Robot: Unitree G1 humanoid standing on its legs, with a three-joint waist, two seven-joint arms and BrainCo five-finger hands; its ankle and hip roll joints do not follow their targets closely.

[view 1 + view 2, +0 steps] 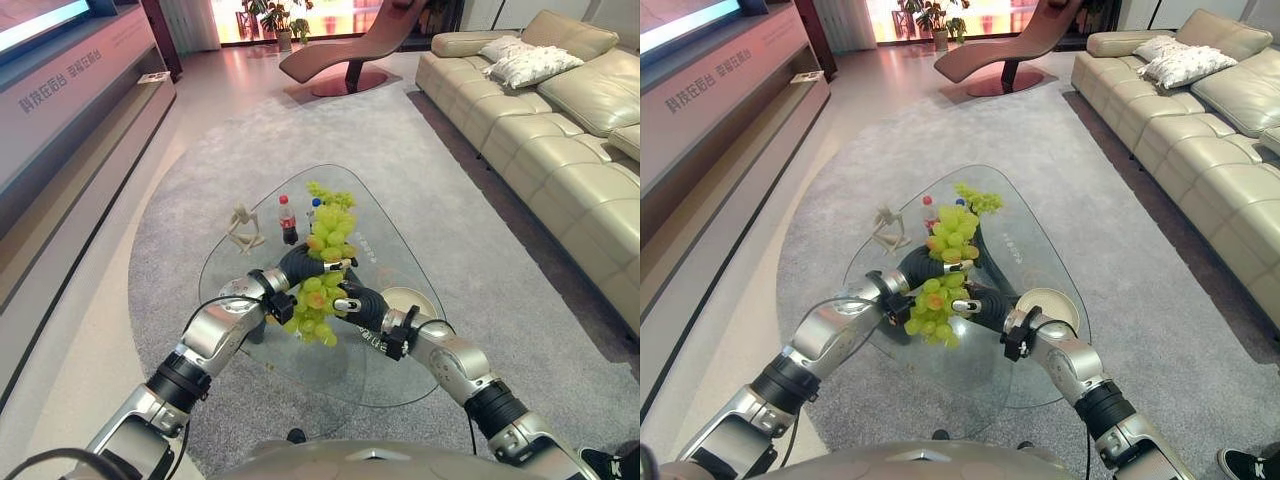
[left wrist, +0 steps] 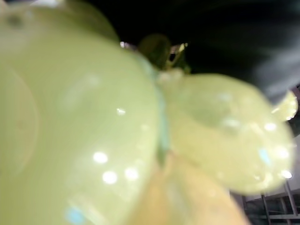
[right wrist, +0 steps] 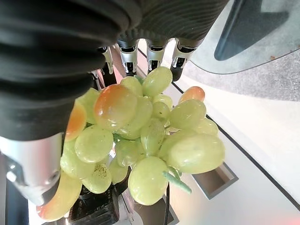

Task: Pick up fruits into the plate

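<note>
A big bunch of green grapes (image 1: 328, 238), a few tinged orange, hangs above the glass table (image 1: 395, 372). Both hands meet at it. My left hand (image 1: 298, 266) comes in from the left, its fingers curled across the middle of the bunch. My right hand (image 1: 362, 304) is open around the lower part from the right; in the right wrist view the grapes (image 3: 150, 136) sit between its fingers (image 3: 154, 57) and thumb (image 3: 29, 174). Grapes (image 2: 84, 122) press right up against the left wrist view. A cream plate (image 1: 418, 298) lies on the glass just right of the hands.
A small wooden figure (image 1: 243, 228), a red-capped cola bottle (image 1: 287, 220) and a blue-capped bottle (image 1: 314, 208) stand on the table's far left. A beige sofa (image 1: 560, 130) runs along the right, a long low cabinet (image 1: 70, 130) along the left, a lounge chair (image 1: 345, 50) beyond.
</note>
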